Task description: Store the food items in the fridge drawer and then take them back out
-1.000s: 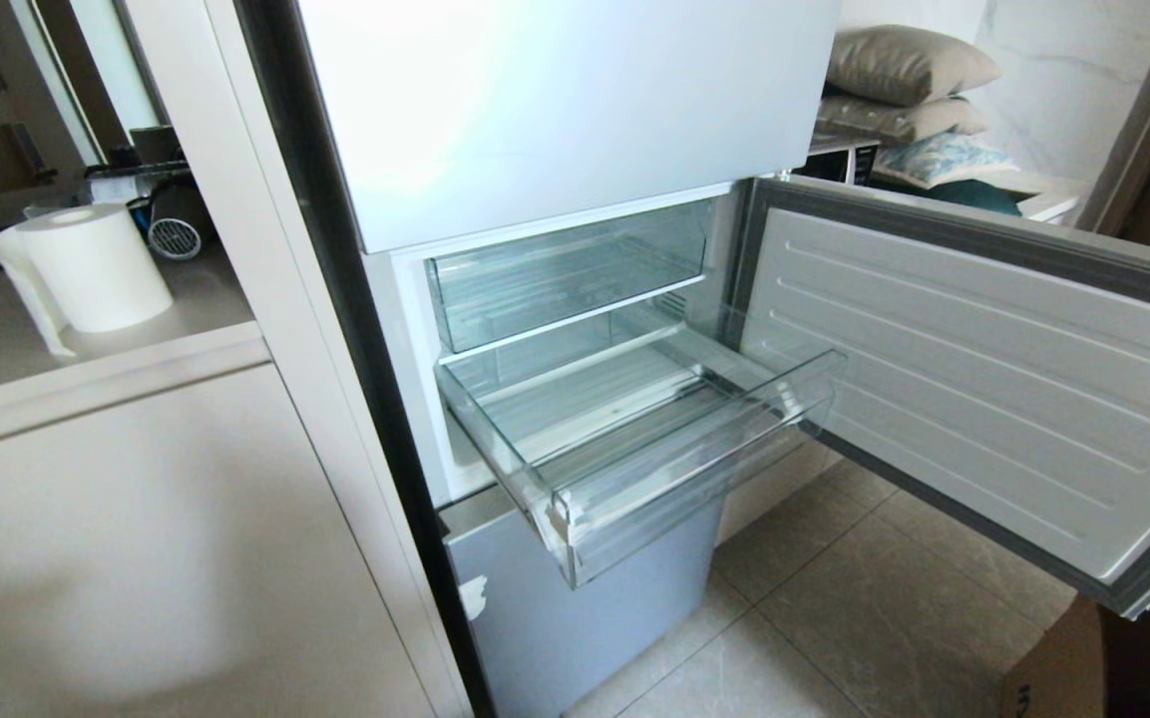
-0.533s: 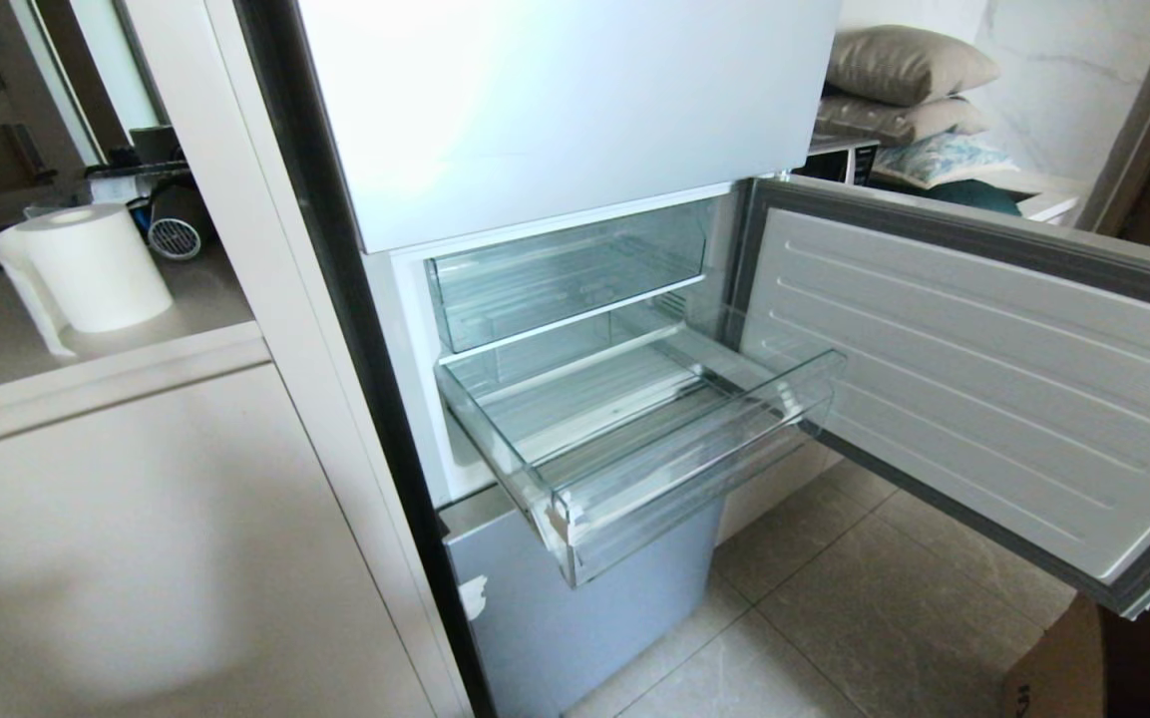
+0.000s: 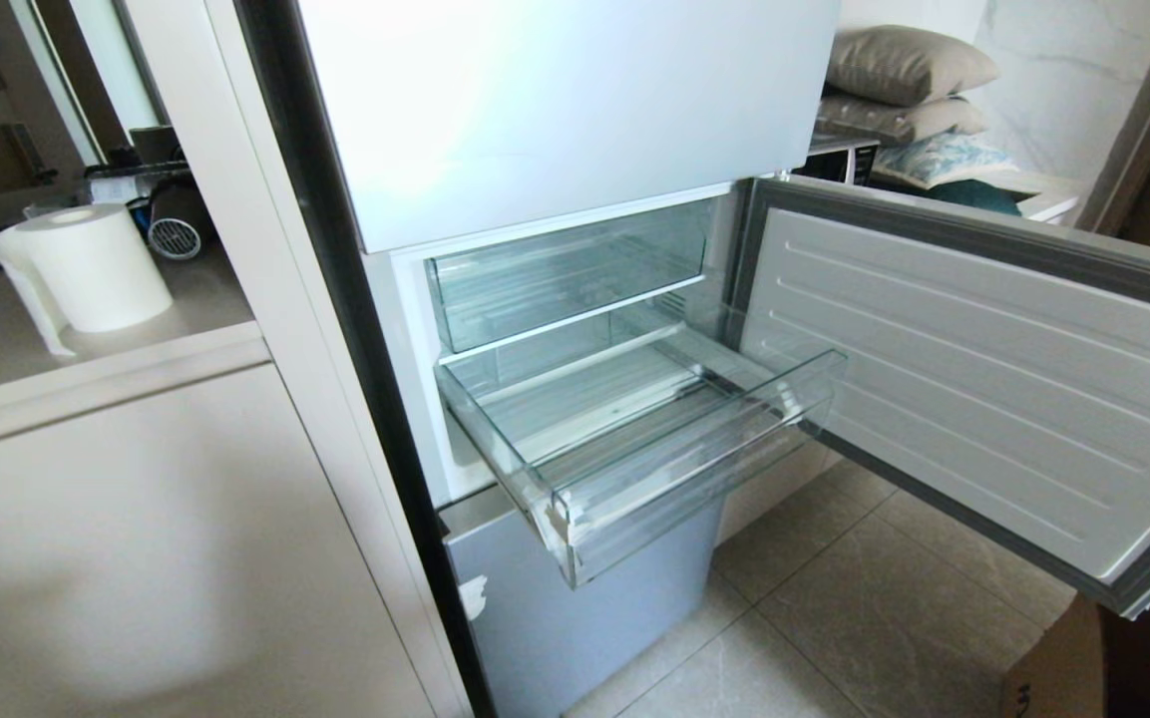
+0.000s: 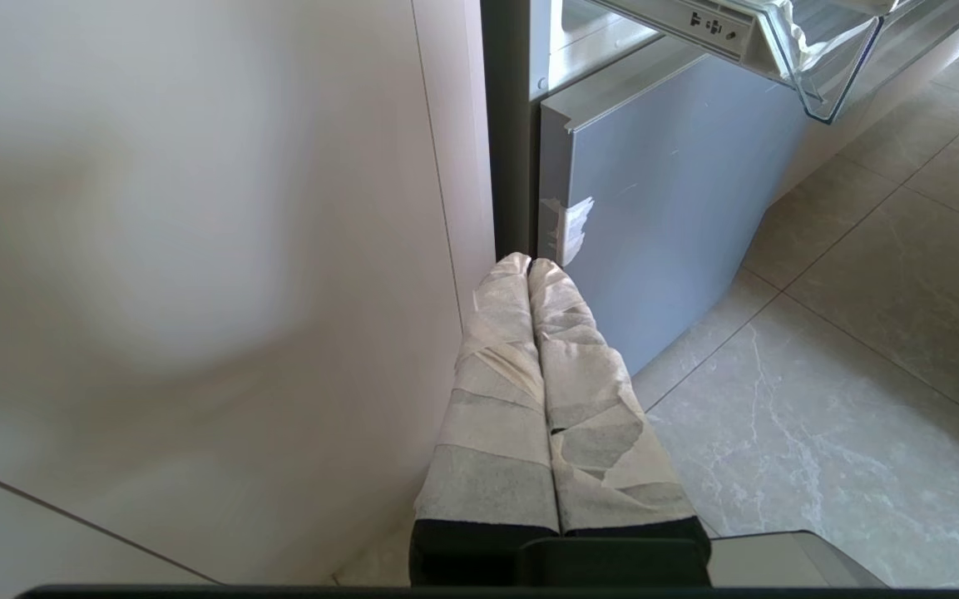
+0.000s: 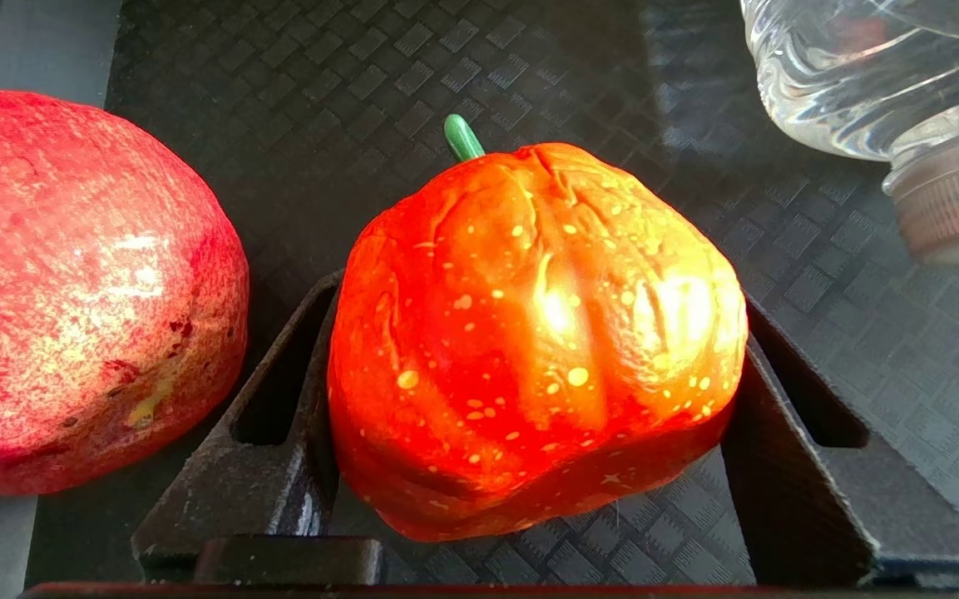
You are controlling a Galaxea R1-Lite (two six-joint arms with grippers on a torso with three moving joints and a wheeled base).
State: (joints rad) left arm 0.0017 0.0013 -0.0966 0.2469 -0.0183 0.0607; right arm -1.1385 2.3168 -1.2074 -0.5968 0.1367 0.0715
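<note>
- The fridge is seen with its middle door swung wide; the fridge drawer is pulled out, and nothing is seen inside it.
- A dark textured tray carries the food: a red mottled fruit, an orange-red fruit beside it, a clear bottle apart.
- The right claw is set astride the orange-red fruit, a finger at each flank; a firm grip cannot be told.
- The left claw, pressed closed and empty, is parked low by the fridge's bottom front.

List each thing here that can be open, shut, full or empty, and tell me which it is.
Fridge door: open.
Lower drawer: pulled out, empty.
Upper drawer: pushed in, empty.
Left gripper: shut, empty.
Right gripper: around the orange fruit.
Bottle: capped.
</note>
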